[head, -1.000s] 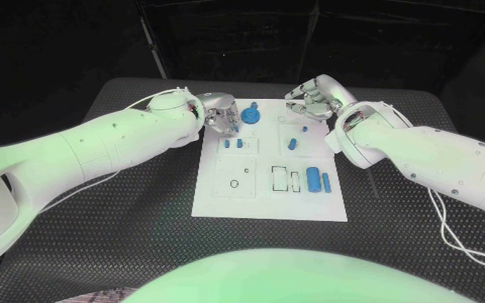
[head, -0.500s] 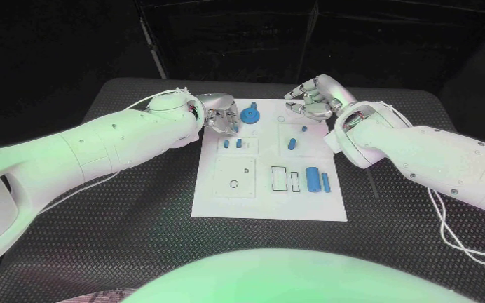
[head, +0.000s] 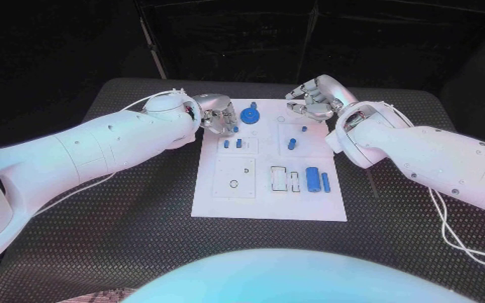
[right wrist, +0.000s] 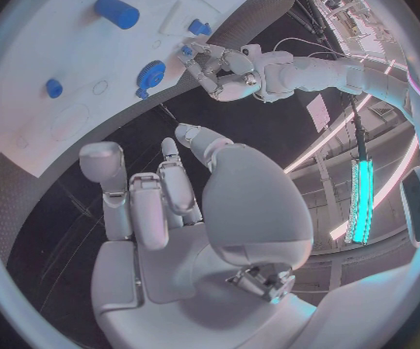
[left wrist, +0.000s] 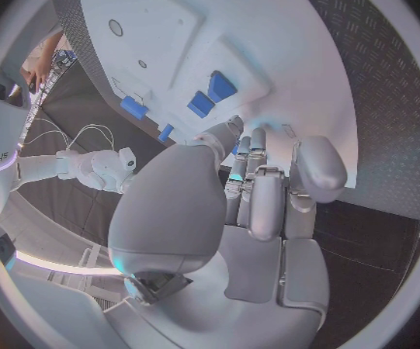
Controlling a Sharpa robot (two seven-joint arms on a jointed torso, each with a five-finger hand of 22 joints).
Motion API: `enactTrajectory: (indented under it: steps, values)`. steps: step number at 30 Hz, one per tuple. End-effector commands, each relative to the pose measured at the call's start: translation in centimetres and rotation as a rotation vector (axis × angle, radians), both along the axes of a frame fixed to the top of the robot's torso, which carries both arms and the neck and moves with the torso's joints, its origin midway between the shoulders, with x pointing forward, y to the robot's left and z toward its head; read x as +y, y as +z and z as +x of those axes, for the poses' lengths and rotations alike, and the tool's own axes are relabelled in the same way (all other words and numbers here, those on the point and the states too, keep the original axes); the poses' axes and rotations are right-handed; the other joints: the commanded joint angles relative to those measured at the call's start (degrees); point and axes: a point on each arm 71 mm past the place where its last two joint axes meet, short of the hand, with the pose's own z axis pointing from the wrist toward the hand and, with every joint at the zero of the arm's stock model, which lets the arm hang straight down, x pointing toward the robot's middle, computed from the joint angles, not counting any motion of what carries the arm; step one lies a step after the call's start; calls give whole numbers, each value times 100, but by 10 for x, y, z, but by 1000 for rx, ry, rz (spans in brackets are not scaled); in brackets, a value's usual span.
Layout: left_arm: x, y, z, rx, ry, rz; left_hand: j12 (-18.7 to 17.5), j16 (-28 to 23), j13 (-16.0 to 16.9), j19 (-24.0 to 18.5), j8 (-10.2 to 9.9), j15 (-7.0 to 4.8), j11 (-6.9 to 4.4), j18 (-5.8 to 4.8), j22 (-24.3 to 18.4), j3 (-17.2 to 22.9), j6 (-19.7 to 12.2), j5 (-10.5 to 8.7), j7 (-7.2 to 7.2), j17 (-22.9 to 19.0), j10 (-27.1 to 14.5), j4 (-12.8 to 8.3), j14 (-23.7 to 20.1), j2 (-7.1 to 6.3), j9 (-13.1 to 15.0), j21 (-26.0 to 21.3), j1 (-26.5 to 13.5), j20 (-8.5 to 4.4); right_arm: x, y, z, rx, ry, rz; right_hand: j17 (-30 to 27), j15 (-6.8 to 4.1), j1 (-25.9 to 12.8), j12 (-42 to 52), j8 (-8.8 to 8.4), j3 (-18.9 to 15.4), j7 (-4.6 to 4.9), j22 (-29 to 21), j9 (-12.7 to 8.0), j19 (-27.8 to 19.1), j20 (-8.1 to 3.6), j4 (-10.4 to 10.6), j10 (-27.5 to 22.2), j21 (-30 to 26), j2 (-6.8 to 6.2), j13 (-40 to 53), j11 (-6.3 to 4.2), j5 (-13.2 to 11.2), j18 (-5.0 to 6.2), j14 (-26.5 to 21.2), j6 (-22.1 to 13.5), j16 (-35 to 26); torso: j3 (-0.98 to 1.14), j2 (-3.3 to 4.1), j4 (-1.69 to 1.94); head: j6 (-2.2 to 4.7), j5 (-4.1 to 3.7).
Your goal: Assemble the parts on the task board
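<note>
The likeliest slip, to my eye, is the left hand [head: 216,115] brushing the blue disc [head: 251,115] or the two small blue pegs [head: 233,144] just beside it as it reaches in, since its fingers hang curled and bunched over the far left corner of the white board [head: 228,203]. It holds nothing I can see. The right hand [head: 313,99] hovers at the board's far right corner, fingers likewise curled and empty, near the blue peg [head: 291,143]; the blue cylinder [head: 315,176] lies nearer the robot, on the board on the bench [head: 121,233].

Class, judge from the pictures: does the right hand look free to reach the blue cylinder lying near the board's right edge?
Probably yes. The right hand holds nothing, and the blue cylinder lies uncovered on the task board, with nothing above it.
</note>
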Motion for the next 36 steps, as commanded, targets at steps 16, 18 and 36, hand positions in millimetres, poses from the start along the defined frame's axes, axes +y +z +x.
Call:
enactTrajectory:
  steps: [16,18,36]
  values:
    - [66,14,-4,133,245,-507,-129,-2168,21,-1073,216,68,64,400,-139,228,280,-21,-52,-2855,-24,-126,-998,-26,69,-3652,31,103,-30,-15,5,35,104,-354,-109,59,418,-5384,148,122,-79,-1293,6,-685,41,-82,-2090,-891,-212,-5117,66,-1087,299,206,145,-708,-43,-72,6,89,-454]
    - [71,16,-8,180,265,-616,-95,-2531,36,-1186,202,65,44,428,-262,200,279,-27,-64,-3258,30,-130,-1158,-54,60,-3926,-30,92,-32,-16,5,7,118,-425,-117,61,449,-5471,139,74,-85,-1319,3,-687,42,-97,-2063,-913,-236,-5232,70,-1093,299,207,145,-716,-65,-94,14,176,-538]
    - [67,32,-49,355,330,-1165,-37,-3077,68,-1343,158,126,90,421,-585,-7,279,-29,-2,-3721,-4,-78,-1409,-34,40,-4268,-214,139,-15,-26,12,-69,166,-625,-77,93,523,-5907,-135,-403,-56,-1360,-5,-565,68,-38,-2118,-971,-332,-5907,128,-907,292,252,-222,-701,-136,-162,23,553,-739]
